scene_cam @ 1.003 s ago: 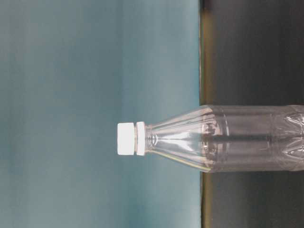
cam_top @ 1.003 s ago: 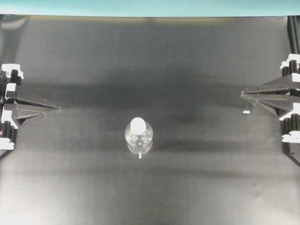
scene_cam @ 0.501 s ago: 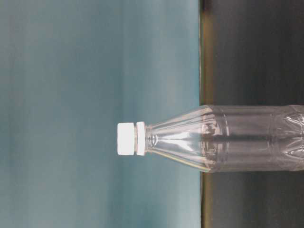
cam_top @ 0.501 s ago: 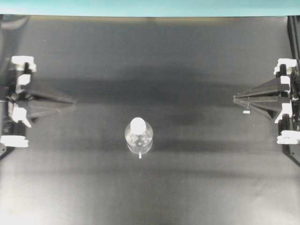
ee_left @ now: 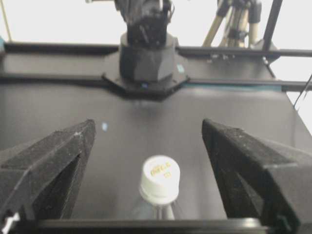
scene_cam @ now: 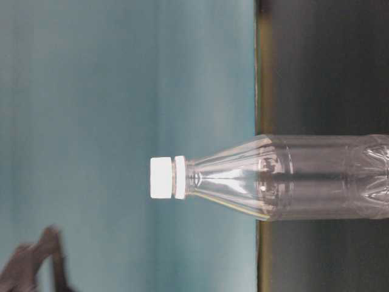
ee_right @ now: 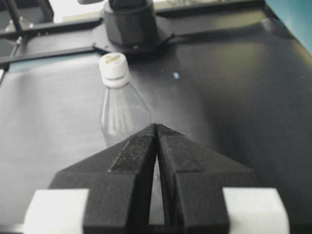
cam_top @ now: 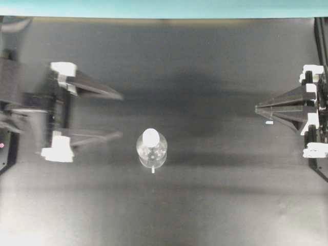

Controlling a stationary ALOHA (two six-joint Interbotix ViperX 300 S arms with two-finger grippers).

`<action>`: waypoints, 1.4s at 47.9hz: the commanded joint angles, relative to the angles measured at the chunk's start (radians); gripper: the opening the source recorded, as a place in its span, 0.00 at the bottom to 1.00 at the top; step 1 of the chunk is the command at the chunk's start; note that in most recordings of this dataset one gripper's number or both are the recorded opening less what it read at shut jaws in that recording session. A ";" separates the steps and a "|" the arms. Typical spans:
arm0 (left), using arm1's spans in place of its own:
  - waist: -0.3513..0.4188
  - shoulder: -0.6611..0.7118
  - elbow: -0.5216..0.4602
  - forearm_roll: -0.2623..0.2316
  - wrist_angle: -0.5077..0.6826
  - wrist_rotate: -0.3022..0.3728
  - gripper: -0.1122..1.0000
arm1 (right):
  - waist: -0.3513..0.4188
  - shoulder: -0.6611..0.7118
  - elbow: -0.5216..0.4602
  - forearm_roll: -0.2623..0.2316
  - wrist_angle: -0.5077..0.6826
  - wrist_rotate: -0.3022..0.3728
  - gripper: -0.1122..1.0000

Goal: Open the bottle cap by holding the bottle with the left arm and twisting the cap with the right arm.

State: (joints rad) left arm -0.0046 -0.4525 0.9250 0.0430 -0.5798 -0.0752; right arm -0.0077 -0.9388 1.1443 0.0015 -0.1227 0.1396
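The clear bottle (cam_top: pixel 152 153) stands upright on the black mat, its white bottle cap (cam_top: pixel 151 137) on top. My left gripper (cam_top: pixel 121 115) is open, fingers spread wide, just left of the bottle and slightly farther back, touching nothing. In the left wrist view the bottle cap (ee_left: pixel 160 176) sits low between the open fingers (ee_left: pixel 58 161), ahead of them. My right gripper (cam_top: pixel 257 107) is shut and empty at the right edge, well away from the bottle. In the right wrist view the bottle (ee_right: pixel 122 112) stands beyond the shut right gripper (ee_right: pixel 156 126). The table-level view shows the bottle cap (scene_cam: pixel 161 177) screwed on.
A small white mark (cam_top: pixel 269 123) lies on the mat near the right gripper, and a white tag (cam_top: pixel 152 169) sits at the bottle's foot. A teal wall (cam_top: pixel 164 7) borders the far edge. The right arm's base (ee_left: pixel 146 53) stands across the mat.
The left gripper has gone from shut to wide open and has moved right, towards the bottle. The right gripper has stayed shut and barely moved. The bottle has not moved.
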 commanded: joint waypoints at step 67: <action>-0.032 0.558 -0.075 0.003 -0.181 -0.025 0.98 | 0.014 -0.009 -0.026 0.031 -0.002 0.120 0.11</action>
State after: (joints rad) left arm -0.0353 0.0920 0.8560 0.0430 -0.7532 -0.0966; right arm -0.0061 -0.9557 1.1382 0.0199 -0.1289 0.2516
